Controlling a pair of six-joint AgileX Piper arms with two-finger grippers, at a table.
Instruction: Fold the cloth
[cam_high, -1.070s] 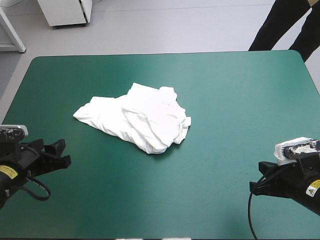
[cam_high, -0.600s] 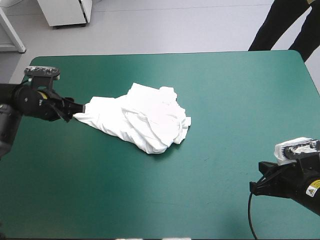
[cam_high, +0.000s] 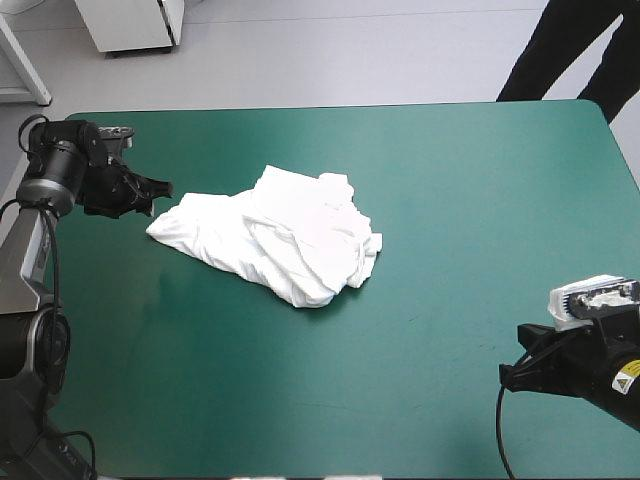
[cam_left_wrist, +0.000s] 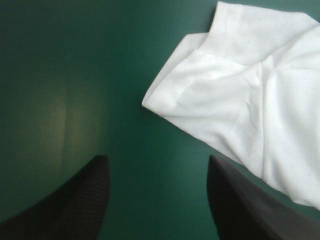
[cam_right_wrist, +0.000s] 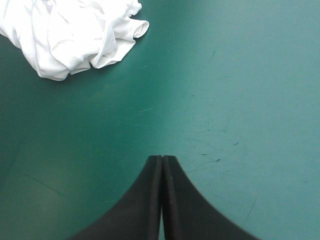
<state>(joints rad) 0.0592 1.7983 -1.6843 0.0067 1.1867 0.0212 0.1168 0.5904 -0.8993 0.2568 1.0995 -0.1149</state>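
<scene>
Where the left gripper (cam_high: 152, 188) hovers near the worktop's far left corner, we see its black fingers (cam_left_wrist: 85, 200) standing wide apart and holding nothing. The T-shirt (cam_high: 275, 240), a crumpled white heap, lies around the worktop's middle, a little toward the far left. Its nearest hemmed corner (cam_left_wrist: 160, 97) sits just ahead of the open fingers, apart from them and off toward one finger's side. The right gripper (cam_high: 512, 375) sits at the near right, its fingers pressed together into one point, empty, well apart from the heap. The teal-green cover (cam_high: 470, 200) shows faint scuffs (cam_right_wrist: 215, 150) ahead of the right gripper. Broad bare cover surrounds the heap out to every edge.
</scene>
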